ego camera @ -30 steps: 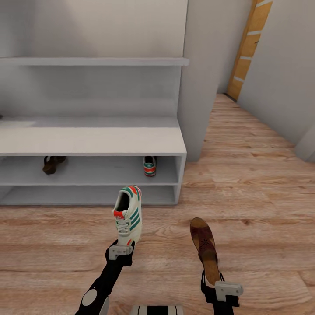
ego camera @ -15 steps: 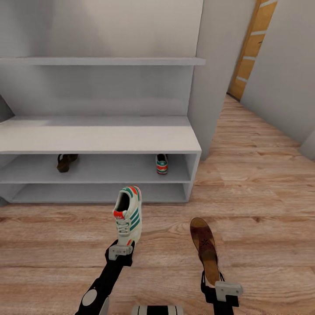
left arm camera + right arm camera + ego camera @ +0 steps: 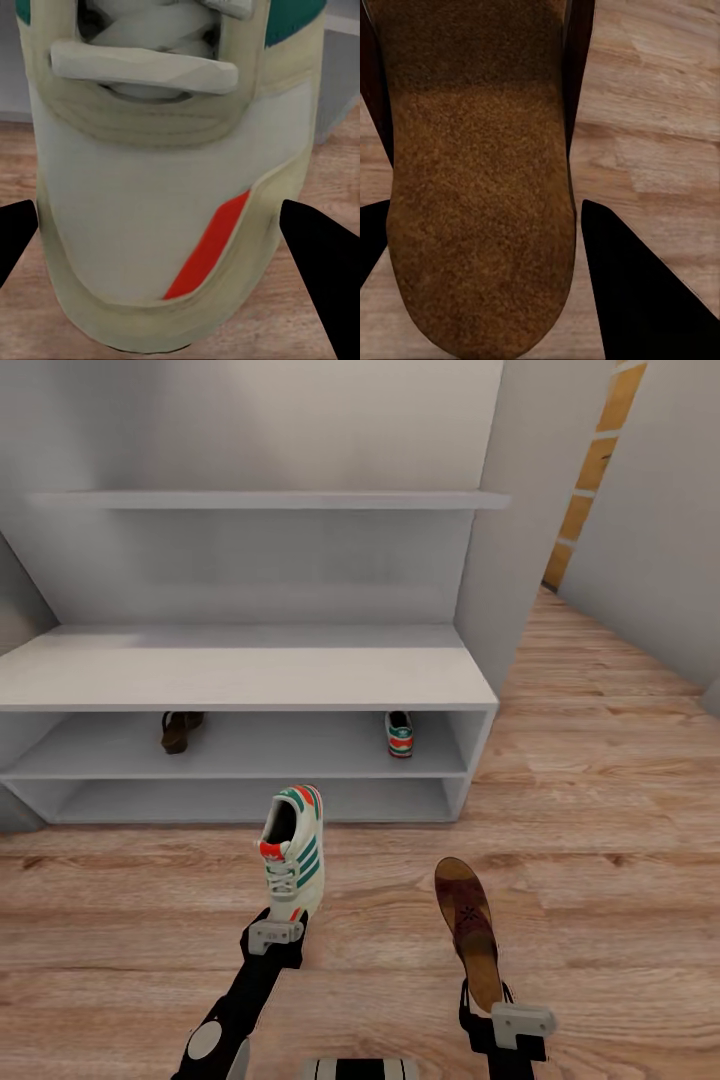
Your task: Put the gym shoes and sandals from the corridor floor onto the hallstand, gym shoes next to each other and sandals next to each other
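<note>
Left pincer (image 3: pixel 283 928) grips a gym shoe (image 3: pixel 292 848) by its toe above the floor (image 3: pixel 600 830), right pincer (image 3: pixel 487 1000) likewise clamps a sandal (image 3: pixel 468 928), while a second shoe (image 3: pixel 399 734) and second sandal (image 3: pixel 180 730) sit well apart on the rack (image 3: pixel 240 678) upper shelf

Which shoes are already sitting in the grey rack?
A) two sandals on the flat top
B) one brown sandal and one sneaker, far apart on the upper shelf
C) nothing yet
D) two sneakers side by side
B: a brown sandal sits toward the left of the rack's upper open shelf and a sneaker near its right end.
</note>
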You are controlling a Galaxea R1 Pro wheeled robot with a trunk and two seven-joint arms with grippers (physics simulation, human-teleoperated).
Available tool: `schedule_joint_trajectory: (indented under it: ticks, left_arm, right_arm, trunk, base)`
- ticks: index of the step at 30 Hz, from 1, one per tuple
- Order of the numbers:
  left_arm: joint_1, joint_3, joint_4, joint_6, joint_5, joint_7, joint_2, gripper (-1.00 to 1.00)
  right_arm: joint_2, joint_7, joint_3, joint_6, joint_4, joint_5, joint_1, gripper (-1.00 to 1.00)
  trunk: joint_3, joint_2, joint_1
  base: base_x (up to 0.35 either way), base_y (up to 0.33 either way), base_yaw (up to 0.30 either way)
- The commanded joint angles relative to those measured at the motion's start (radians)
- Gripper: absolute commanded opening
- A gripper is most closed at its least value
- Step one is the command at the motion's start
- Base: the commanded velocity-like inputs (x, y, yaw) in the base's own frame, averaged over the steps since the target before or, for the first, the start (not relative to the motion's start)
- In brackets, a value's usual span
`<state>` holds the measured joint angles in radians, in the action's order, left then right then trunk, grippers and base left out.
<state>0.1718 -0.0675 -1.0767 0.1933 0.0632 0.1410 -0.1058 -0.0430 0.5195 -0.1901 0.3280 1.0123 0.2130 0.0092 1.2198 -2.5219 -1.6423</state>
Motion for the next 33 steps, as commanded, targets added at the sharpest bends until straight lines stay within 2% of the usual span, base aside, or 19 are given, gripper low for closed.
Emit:
schedule_joint_trajectory:
  ticks: [1, 33]
  left_arm:
    - [0.0, 0.0, 0.0, 0.0, 0.0, 0.0, 0.0, -1.0]
    - [0.0, 0.0, 0.0, 0.0, 0.003, 0.0, 0.0, -1.0]
  right_arm:
    - [0.0, -0.001, 0.0, 0.002, 0.0, -0.001, 0.0, -1.0]
    - [0.0, -0.001, 0.0, 0.002, 0.0, -0.001, 0.0, -1.0]
  trunk:
    - [0.0, 0.0, 0.0]
    - [0.0, 0.0, 0.0]
  base:
    - [-0.002, 0.281, 0.0]
    - [0.0, 0.283, 0.0]
